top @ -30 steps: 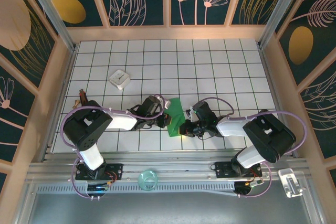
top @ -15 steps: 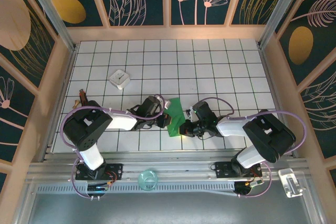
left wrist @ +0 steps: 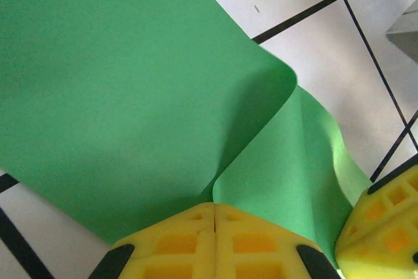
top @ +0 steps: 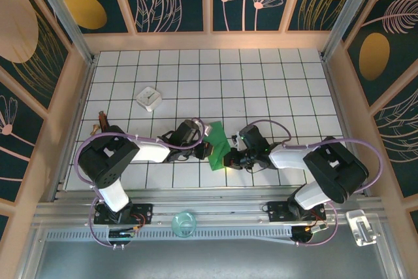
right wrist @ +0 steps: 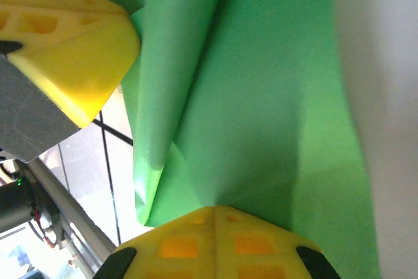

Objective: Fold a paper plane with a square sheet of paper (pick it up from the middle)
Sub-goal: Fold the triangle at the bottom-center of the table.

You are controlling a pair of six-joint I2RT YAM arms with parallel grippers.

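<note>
The square sheet of paper (top: 217, 144) is bright green, folded narrower and buckled, and lies between both arms near the front middle of the tiled table. My left gripper (top: 205, 151) is shut on its left edge. In the left wrist view the yellow fingertips (left wrist: 196, 223) meet on a curled fold of the paper (left wrist: 130, 83). My right gripper (top: 229, 159) is shut on the right edge. In the right wrist view its pads (right wrist: 189, 233) pinch a creased flap of the paper (right wrist: 261, 96), with the left gripper's finger (right wrist: 72, 44) close by. The paper plane is out of view.
A small white square box (top: 149, 98) sits on the tiles at the back left. A brown object (top: 101, 121) lies at the left edge. A clear round thing (top: 184, 223) rests on the front rail. Wooden walls (top: 209, 40) enclose the table.
The right wrist has barely moved. The paper and the left gripper have stayed in place, both grips unchanged.
</note>
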